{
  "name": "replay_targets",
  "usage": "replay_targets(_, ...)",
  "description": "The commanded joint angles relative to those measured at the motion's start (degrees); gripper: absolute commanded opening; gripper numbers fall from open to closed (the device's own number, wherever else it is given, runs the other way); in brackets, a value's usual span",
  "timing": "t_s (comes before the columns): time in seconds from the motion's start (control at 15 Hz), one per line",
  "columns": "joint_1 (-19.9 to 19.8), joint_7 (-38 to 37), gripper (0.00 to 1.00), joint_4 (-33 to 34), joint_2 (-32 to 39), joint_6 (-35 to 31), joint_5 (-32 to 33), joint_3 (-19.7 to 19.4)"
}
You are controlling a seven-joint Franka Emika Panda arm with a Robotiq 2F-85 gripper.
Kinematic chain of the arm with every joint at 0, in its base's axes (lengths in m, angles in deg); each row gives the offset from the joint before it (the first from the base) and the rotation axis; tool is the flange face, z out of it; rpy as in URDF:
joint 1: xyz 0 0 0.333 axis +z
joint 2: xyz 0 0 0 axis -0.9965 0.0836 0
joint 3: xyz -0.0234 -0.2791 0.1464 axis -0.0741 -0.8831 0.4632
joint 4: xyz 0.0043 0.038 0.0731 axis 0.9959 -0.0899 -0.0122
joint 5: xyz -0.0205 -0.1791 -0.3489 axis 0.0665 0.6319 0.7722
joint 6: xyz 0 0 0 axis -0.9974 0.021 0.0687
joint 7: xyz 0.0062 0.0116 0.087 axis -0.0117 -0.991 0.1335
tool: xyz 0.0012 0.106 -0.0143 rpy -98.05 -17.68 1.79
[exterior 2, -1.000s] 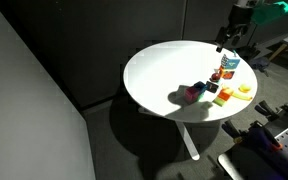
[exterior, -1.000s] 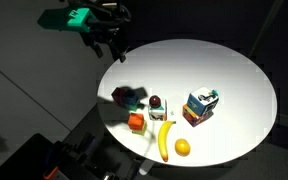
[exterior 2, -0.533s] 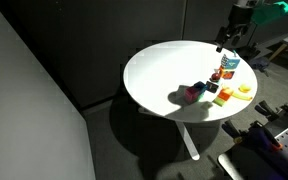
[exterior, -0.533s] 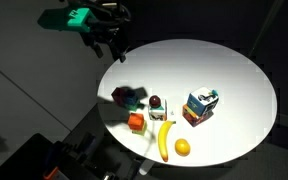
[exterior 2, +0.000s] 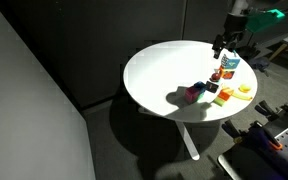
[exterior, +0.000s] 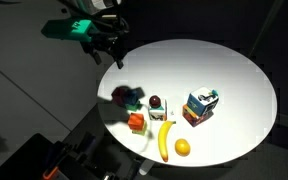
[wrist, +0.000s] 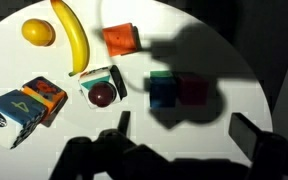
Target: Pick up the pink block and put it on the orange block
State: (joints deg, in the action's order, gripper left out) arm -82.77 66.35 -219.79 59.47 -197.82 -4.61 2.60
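White table (exterior: 234, 70): pink block (wrist: 193, 89) sits flat beside teal cube (wrist: 163, 90); claw (wrist: 181, 126) apart.

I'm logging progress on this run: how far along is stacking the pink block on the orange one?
Done: nothing yet. The pink block sits on the table beside the teal cube, apart from the orange block. In hand: the gripper hovers open and empty above the blocks. Left: descend, grasp the pink block, lift it and set it on the orange block.
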Motion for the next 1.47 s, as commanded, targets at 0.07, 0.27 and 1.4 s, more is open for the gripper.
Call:
replay_targets(0.07,0.8,0.0,1.0,1.6,4.6,-2.5,-0.1,1.0)
replay_targets(0.27,1.6,-0.5,1.0,1.6,7.9,-5.7,0.7,1.8)
replay_targets(1.4,8.1,-6.3,1.0,11.6,27.6,-16.0,4.3,-0.1)
